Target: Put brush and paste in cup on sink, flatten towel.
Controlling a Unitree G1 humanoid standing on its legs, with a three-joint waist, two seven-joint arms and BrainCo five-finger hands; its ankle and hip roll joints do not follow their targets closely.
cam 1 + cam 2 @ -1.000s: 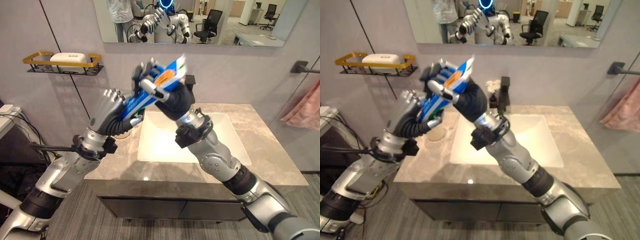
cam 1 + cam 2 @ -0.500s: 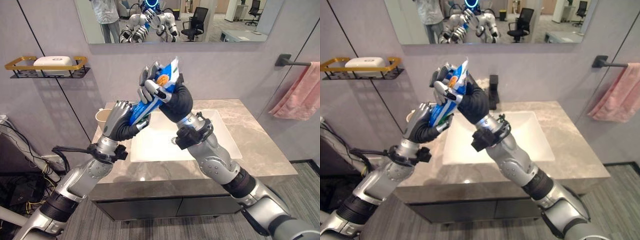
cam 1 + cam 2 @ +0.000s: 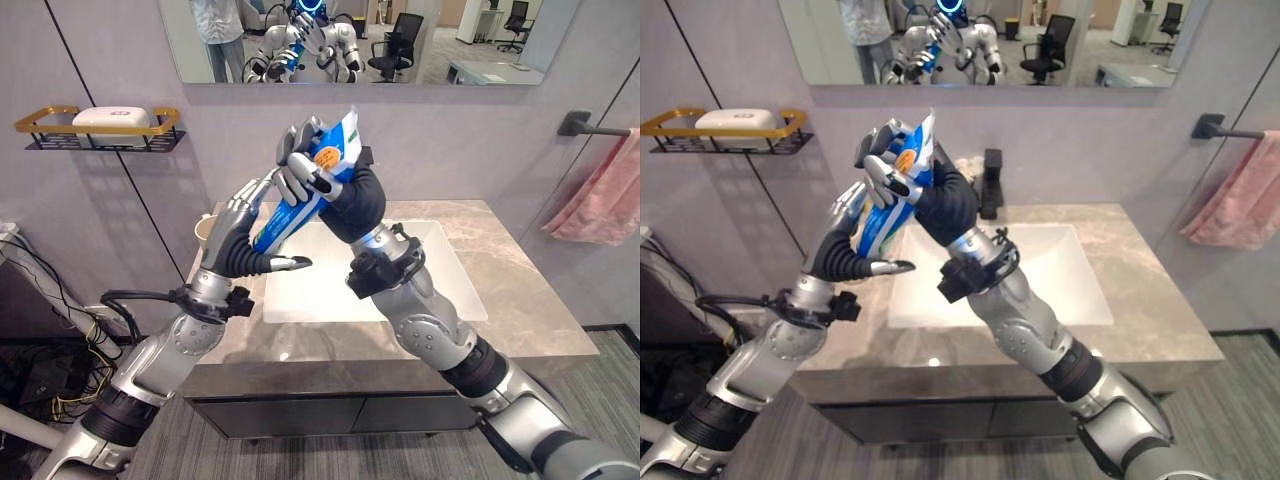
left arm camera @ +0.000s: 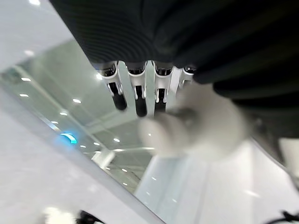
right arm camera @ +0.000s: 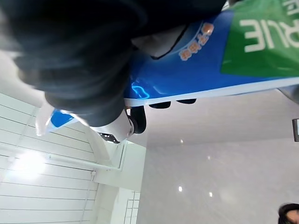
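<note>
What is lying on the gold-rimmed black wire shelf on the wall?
On the gold-rimmed black wire shelf lies one white, rounded oblong object, probably a bar of soap or a soap box. Its underside is hidden by the gold rim, so whether anything lies beneath it cannot be seen.

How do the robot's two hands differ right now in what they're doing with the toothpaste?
The right hand has its fingers curled round the blue toothpaste tube near its upper end, while the left hand has its fingers straight and spread beside the tube's lower end, not clasping it. The right hand sits higher, the left lower and nearer the cup. Both are raised above the sink.
</note>
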